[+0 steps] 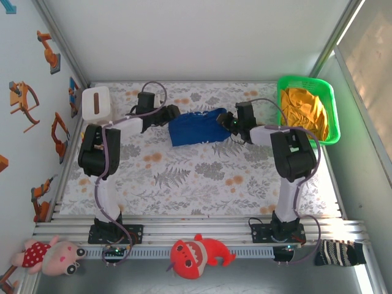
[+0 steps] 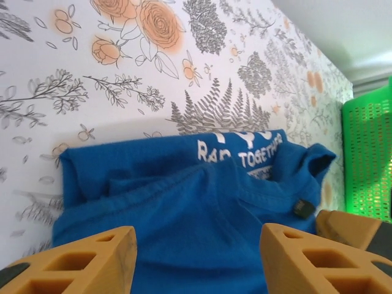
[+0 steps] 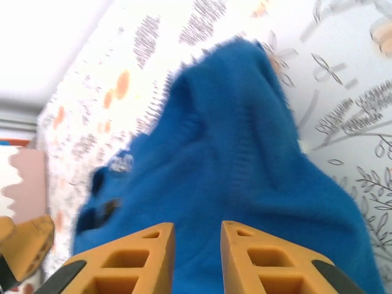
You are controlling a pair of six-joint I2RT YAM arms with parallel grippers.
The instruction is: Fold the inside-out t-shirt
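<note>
Blue shirt (image 1: 196, 127) lies bunched near the table's (image 1: 184, 180) far edge. Your left gripper (image 2: 196, 245) gapes over it; whether the right gripper (image 3: 197, 242) pinches cloth, I cannot tell. A one-sided lift could drag it lopsided.

A white tablecloth printed with grey ferns and orange roses (image 1: 202, 177) covers the table, brightly and evenly lit. Plain white panels (image 1: 196, 37) close off the back. The pale left wall (image 1: 18, 61) carries orange robot-arm stickers (image 1: 21, 97). Silver aluminium rails (image 1: 196, 228) run along the near edge.

Blurred t-shirt (image 3: 245, 159), its lettering (image 2: 240, 153) half-covered
</note>
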